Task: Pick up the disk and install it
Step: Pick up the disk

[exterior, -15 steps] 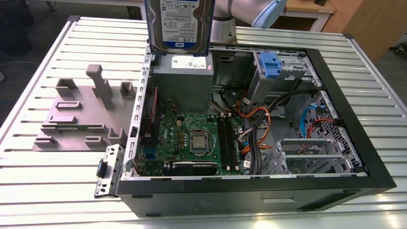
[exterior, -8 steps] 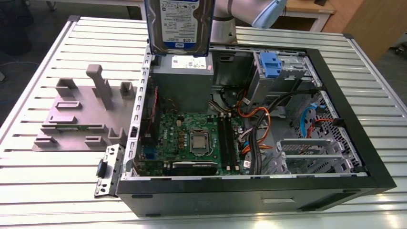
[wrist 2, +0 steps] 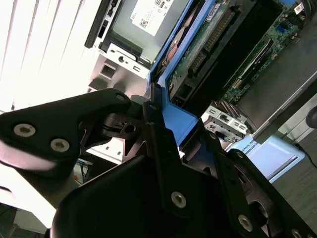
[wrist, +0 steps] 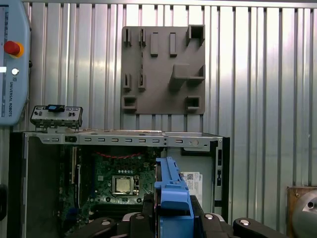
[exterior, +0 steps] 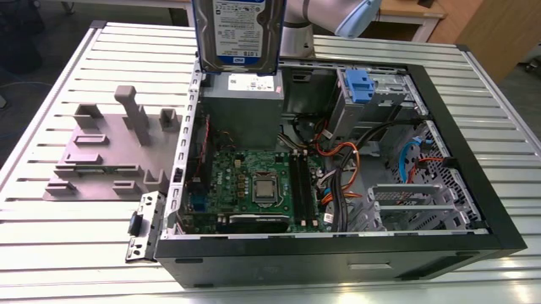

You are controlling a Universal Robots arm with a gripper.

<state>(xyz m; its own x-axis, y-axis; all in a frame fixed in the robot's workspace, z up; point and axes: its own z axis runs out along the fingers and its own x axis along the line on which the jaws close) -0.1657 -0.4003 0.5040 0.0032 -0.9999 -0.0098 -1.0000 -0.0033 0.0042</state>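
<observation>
A grey fixture plate [exterior: 106,155] is seen on the slatted worktop [exterior: 68,244] at the exterior view's left. Further right, the disk [exterior: 237,31] is held upright above the open computer case [exterior: 338,252] — clamped by its blue carrier in the closed gripper [wrist: 173,219].

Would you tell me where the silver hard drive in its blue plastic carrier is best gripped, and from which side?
Grip the blue carrier end from above, clamping across its thickness: the silver hard drive is flat and hangs upright over the open black computer case, as the gripper holds it now.
</observation>
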